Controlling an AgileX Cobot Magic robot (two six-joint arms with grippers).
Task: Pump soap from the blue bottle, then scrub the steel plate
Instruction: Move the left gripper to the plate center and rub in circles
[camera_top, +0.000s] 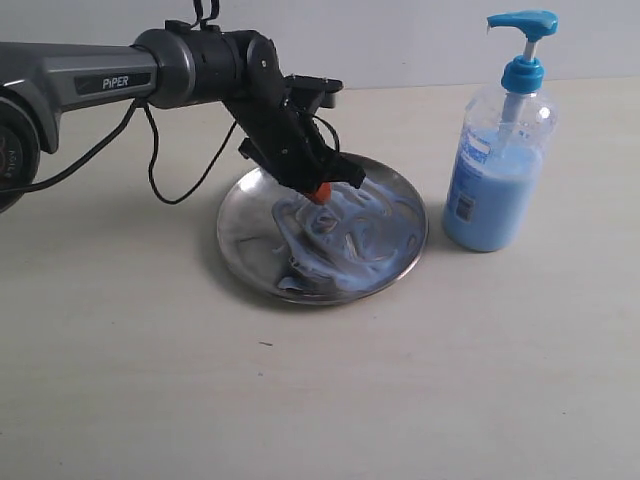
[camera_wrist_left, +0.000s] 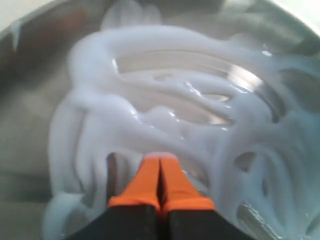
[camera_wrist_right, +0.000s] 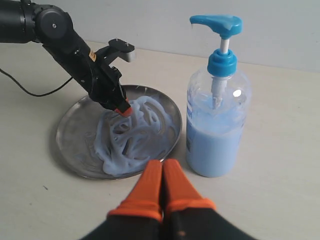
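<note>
This looks like a robotics lab or a test bench. A dark robot arm (camera_top: 90, 80) with the word PIPER on it reaches over a plain pale tabletop (camera_top: 450, 400), and a black cable (camera_top: 152, 175) hangs loose from it. Behind is a bare white wall (camera_top: 420, 40). A steel plate (camera_top: 235, 220) and a blue bottle (camera_top: 497, 170) are set out on the tabletop.

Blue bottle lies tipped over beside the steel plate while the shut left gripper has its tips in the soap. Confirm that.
Wrong. The blue bottle stands upright beside the steel plate, as the exterior view shows. The left gripper is shut, tips in the soap.
</note>
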